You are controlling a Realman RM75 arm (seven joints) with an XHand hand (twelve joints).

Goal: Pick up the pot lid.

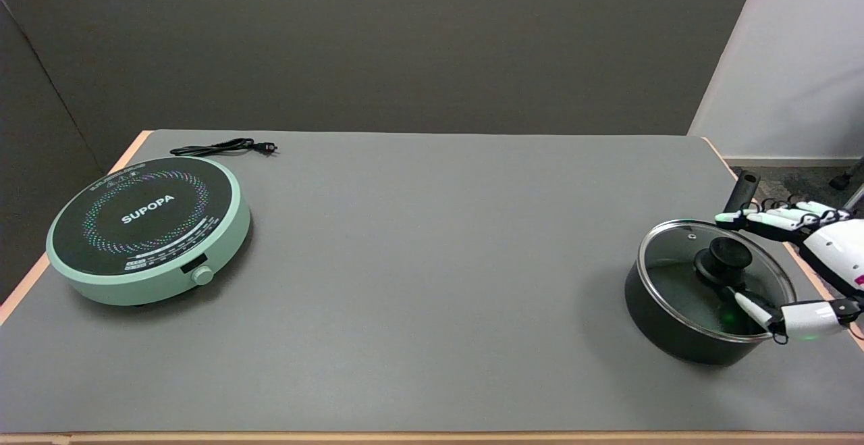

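On black pot (675, 337), glass lid (682, 266), black knob (725, 256)

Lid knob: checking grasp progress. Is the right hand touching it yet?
Cannot tell. In the head view the right hand brackets the lid knob, one fingertip ending right beside it.

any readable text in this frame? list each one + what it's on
"SUPOPA": white letters across the black top of the mint-green induction cooker.
Small print along the cooker's far rim and the scale marks near its knob: too small and blurred to read.
Pot lid, pot, right hand: no text visible.
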